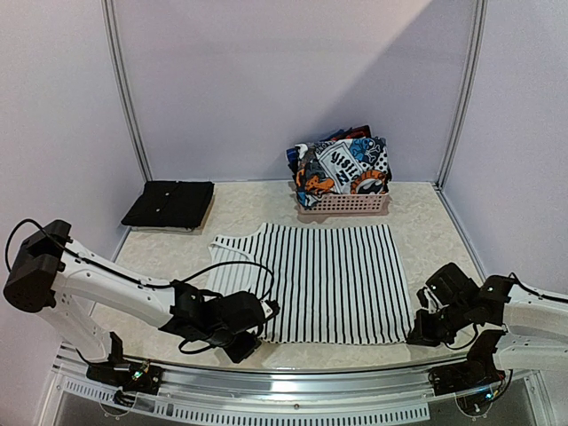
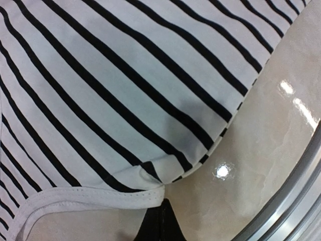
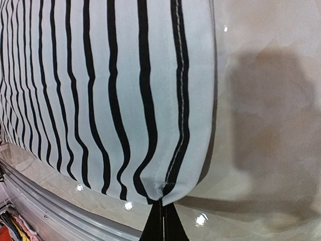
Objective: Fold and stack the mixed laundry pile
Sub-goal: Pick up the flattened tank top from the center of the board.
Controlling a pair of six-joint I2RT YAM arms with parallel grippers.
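A white garment with thin black stripes [image 1: 328, 280] lies spread flat on the table's middle. My left gripper [image 1: 257, 333] is shut on its near left corner, and the left wrist view shows the hem [image 2: 100, 198] pinched at the black fingertips [image 2: 160, 226]. My right gripper [image 1: 419, 330] is shut on its near right corner [image 3: 163, 193]; the cloth bunches at the closed fingertips [image 3: 161, 226]. The rest of the laundry pile, led by a blue-orange-white-black print garment [image 1: 342, 167], sits heaped in the basket. A folded black garment [image 1: 169, 204] lies at the back left.
The pink latticed basket [image 1: 344, 204] stands at the back centre against the wall. The table's metal front rail [image 1: 293, 390] runs just below both grippers. Upright frame posts stand at the back left [image 1: 129, 98] and back right [image 1: 461, 98].
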